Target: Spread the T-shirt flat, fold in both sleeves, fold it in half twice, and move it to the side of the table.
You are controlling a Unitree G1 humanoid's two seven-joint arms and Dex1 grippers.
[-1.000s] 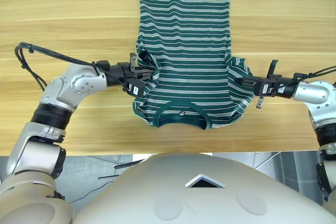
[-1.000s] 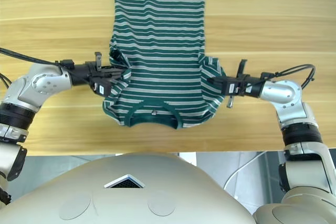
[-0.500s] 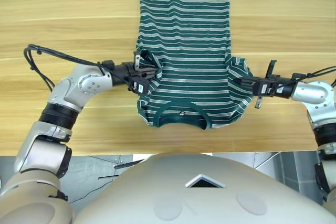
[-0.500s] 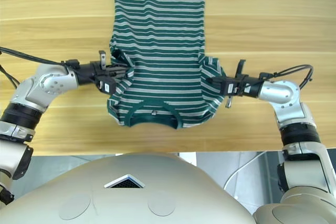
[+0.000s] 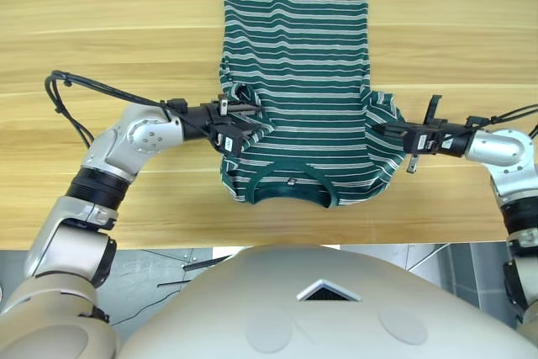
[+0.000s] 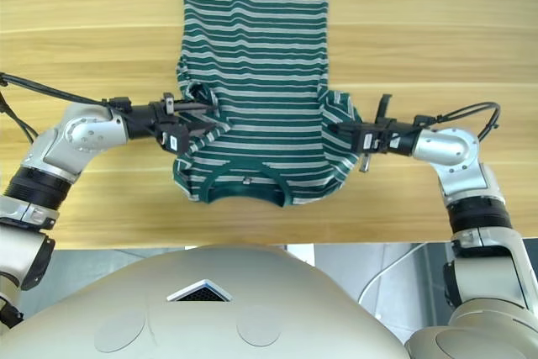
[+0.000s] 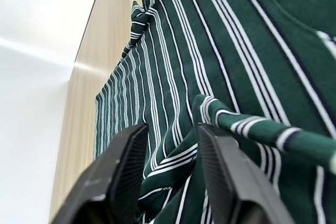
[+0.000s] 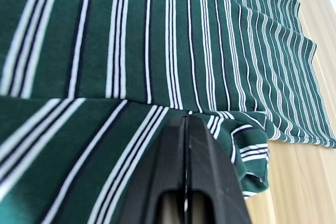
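- Wooden table [image 5: 101, 23] carries the green striped T-shirt [image 5: 294, 56], which lies at its middle with the collar toward the robot and the hem toward the far edge.
- Left gripper [image 5: 245, 113] has travelled inward over the last second. It now sits over the shirt's body, and its jaws are opening to release a bunched fold of the left sleeve [image 5: 239, 92].
- That sleeve has come in with it, so the shirt's left edge now looks narrower.
- Right gripper [image 5: 378, 130] has barely shifted. Its jaws are pressed together at the edge of the right sleeve [image 5: 384, 107], apparently pinching it.
- Judging by this, the left sleeve fold is under way, the right one hardly begun, and both halvings remain.
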